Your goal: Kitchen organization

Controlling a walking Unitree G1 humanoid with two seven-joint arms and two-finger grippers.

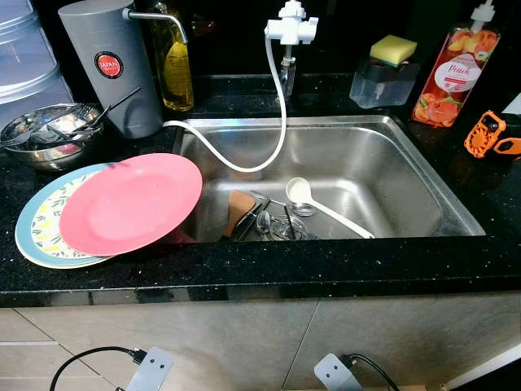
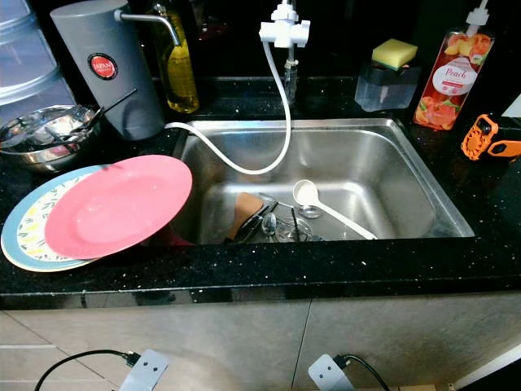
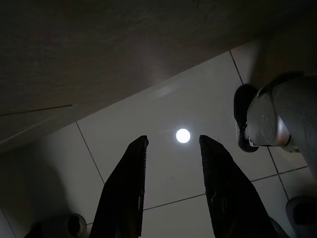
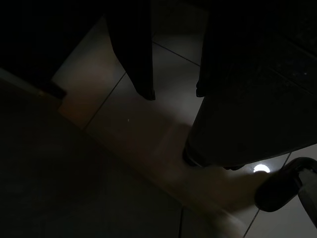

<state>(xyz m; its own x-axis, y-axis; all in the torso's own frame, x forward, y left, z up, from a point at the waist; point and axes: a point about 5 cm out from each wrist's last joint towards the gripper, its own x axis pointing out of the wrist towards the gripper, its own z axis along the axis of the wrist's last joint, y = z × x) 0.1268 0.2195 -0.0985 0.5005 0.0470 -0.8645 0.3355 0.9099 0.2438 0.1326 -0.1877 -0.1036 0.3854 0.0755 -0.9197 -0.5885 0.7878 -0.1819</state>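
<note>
left gripper (image 3: 171,144) hangs idle, fingers apart | right gripper (image 4: 174,94) idle, apart, empty | pink plate (image 1: 130,204) overhangs sink (image 1: 423,175), likely awaiting washing | ladle (image 1: 326,208) in basin

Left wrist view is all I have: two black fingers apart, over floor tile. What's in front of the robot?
Observer: A steel sink set in a black counter; the head views look down into it.
Operator: Anything in the basin?
Observer: A white ladle lies beside a heap of cutlery near the front wall.
Operator: Plates?
Observer: A pink plate sits on a patterned plate on the counter left of the sink, with its edge overhanging the basin.
</note>
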